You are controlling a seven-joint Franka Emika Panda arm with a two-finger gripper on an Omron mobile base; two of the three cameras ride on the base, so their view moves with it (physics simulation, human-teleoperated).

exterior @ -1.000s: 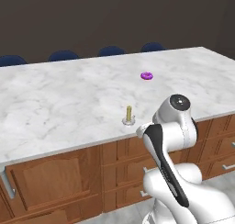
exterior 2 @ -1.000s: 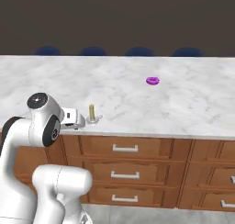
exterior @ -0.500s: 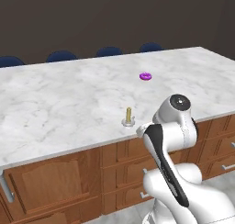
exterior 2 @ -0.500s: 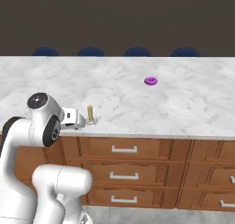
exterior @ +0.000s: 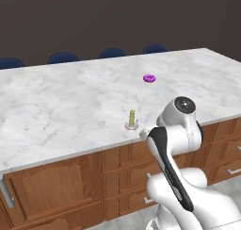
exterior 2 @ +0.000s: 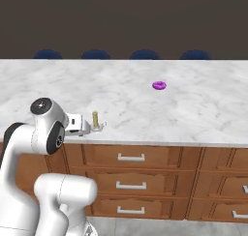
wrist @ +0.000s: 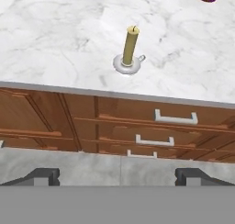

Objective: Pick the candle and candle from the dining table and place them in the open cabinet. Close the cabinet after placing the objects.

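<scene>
So right now my gripper (wrist: 117,175) is spread wide with nothing in it, both finger tips (wrist: 39,175) far apart at the bottom of the hand view and only air between them. Makes sense to me, since I'm lining up on the stick candle (wrist: 130,47) and I'd want room for it to slide between them.

The candle stands upright on its little round silver dish, near the front edge of the dining table (exterior: 56,106), just above the drawer fronts (wrist: 151,122). Sitting that close to the edge is handy, I reckon, because I can come at it from the side without reaching far over the marble. My hand is out in front of the table edge, looking down at it, well apart from the candle, not touching.

The purple ring (exterior 2: 159,85) sits further back on the top (not my problem). I can't see the stubby candle or an open cabinet from here, so nothing's been put away yet as far as I can judge
</scene>
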